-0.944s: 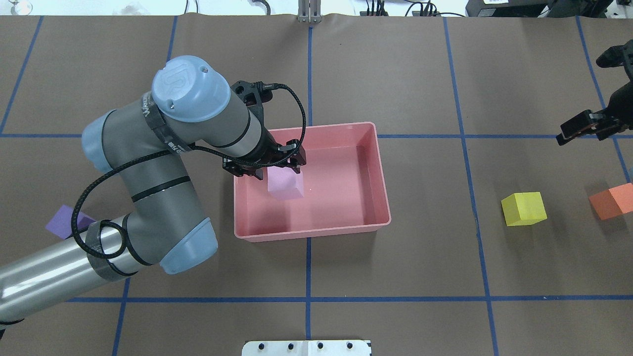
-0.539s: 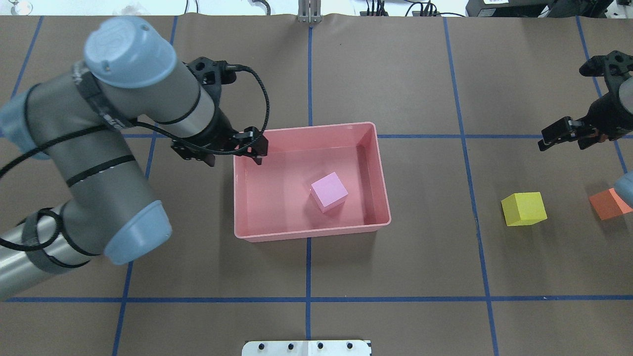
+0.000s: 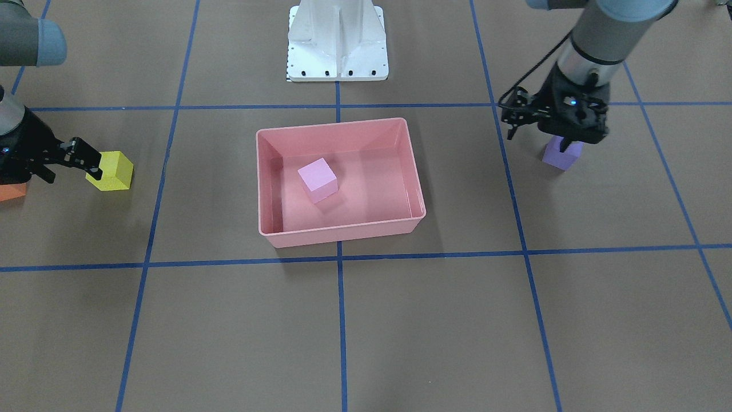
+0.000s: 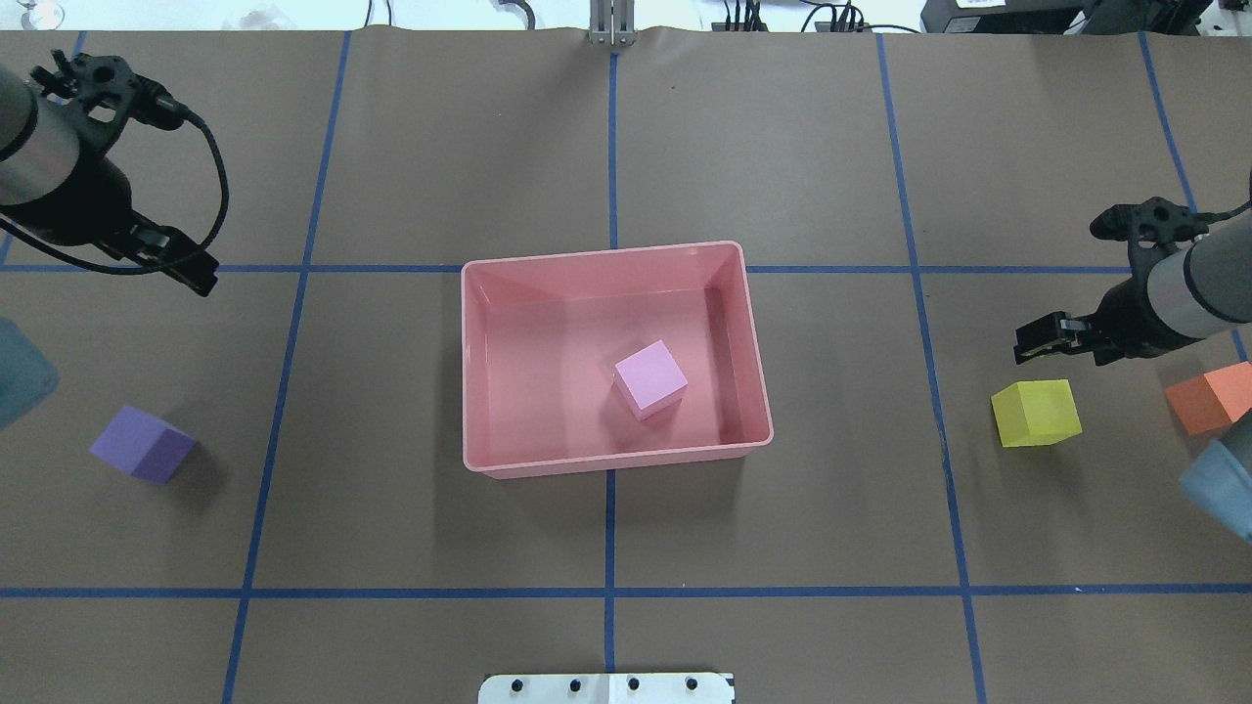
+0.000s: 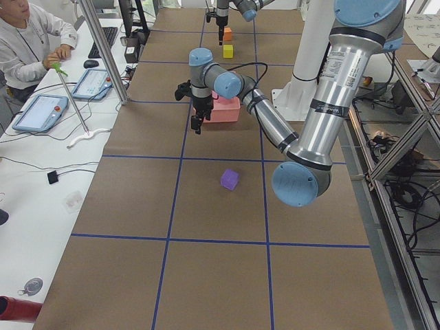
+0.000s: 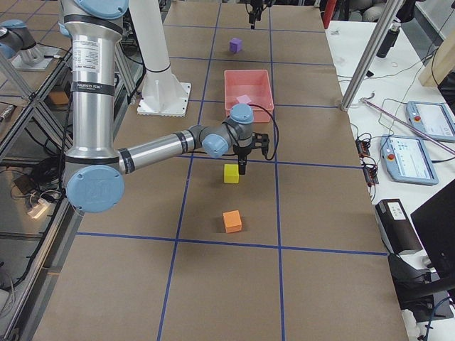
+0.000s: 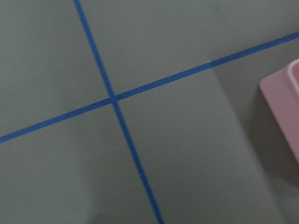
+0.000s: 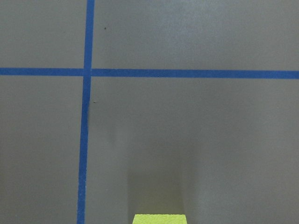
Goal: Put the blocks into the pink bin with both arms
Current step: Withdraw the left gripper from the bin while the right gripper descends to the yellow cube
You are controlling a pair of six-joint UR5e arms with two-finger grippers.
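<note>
1. Right gripper hovers with jaws apart just beyond the yellow block. My left gripper is spread.
2. If I descend off-centre, a finger could shove the yellow block toward the orange block instead of straddling it.
3. A matte light pink block sits skewed inside the pink bin, mid-bench; the purple block waits at left.

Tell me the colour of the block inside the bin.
The block is light pink; the overhead view shows it best.
</note>
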